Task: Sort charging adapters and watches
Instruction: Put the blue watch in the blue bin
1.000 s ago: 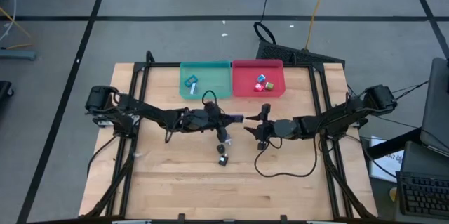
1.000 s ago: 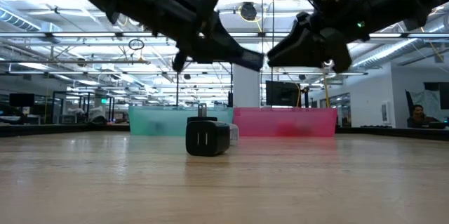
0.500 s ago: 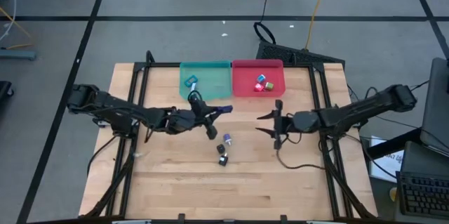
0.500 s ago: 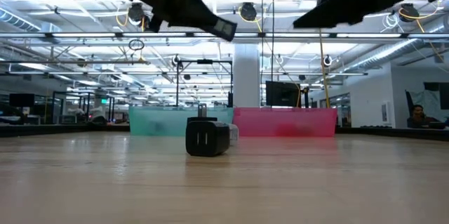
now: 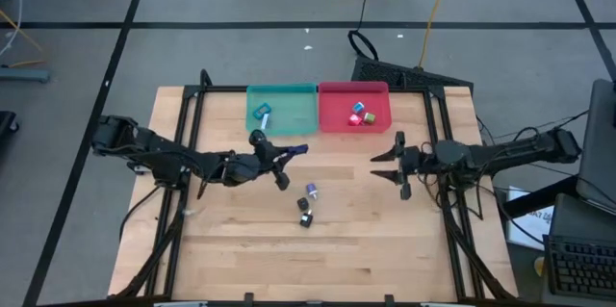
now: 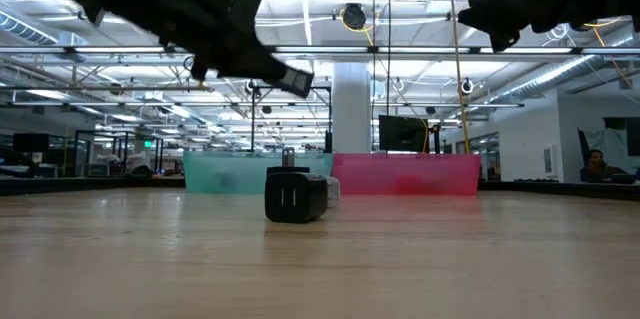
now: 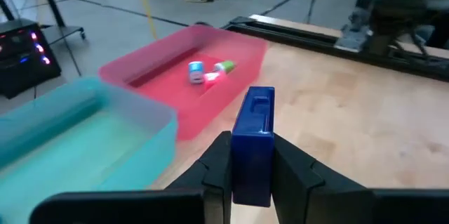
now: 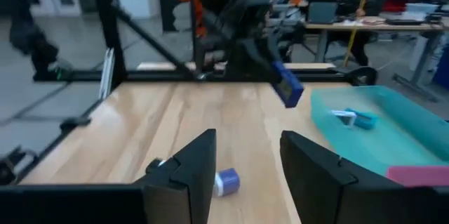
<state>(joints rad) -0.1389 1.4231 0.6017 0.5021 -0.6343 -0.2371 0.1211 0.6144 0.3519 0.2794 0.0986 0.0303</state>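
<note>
My left gripper (image 5: 286,155) hangs above the table's middle, short of the teal tray (image 5: 281,126), shut on a dark blue watch (image 7: 252,136), which also shows in the right wrist view (image 8: 287,87). Another watch (image 5: 262,112) lies in the teal tray. The pink tray (image 5: 353,126) holds a few charging adapters (image 5: 361,113). A purple adapter (image 5: 313,190) and a black adapter (image 5: 305,218) sit on the wood. My right gripper (image 5: 383,164) hovers at the right, its fingers (image 8: 189,168) a little apart, with nothing between them. My left gripper pinches the dark blue watch between its two fingers (image 7: 219,161), which lie on its two opposite sides (image 7: 245,171). The fingers come nearly level from the table's left. The watch juts forward past the fingertips, its far end (image 7: 259,101) free, lifted clear of the table.
The two trays stand side by side at the table's far edge. The black adapter (image 6: 295,197) stands in the low view in front of them. Bare wood lies along the near edge and between the two arms. Black frame rails run down both sides.
My left gripper has drawn back toward the table's left edge, rolling its wrist, with the blue watch still held clear of the table. My right gripper has pulled away from it toward the right edge, risen and rolled. The adapters on the wood have stayed put.
</note>
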